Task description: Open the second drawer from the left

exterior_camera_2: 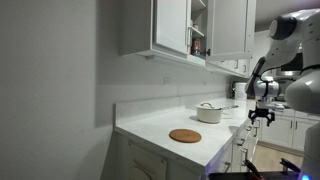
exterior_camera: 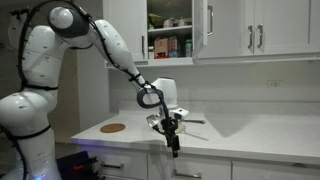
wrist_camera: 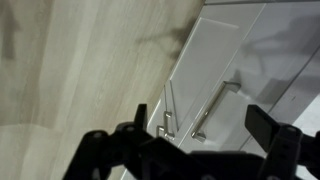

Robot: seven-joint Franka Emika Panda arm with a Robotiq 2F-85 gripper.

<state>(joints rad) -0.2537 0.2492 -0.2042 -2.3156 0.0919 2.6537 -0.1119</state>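
Gripper (exterior_camera: pixel 172 146) spread wide, empty, touching nothing

No text, label, brand, number or sign can be read in any view. The packages (exterior_camera: pixel 172 46) standing in the open upper cabinet (exterior_camera: pixel 152 30) in an exterior view are too small and blurred for any lettering on them to be made out.

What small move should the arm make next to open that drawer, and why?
Probably lower the gripper toward the second drawer from the left. It hangs open at the countertop edge, above the drawer front, touching no handle yet.
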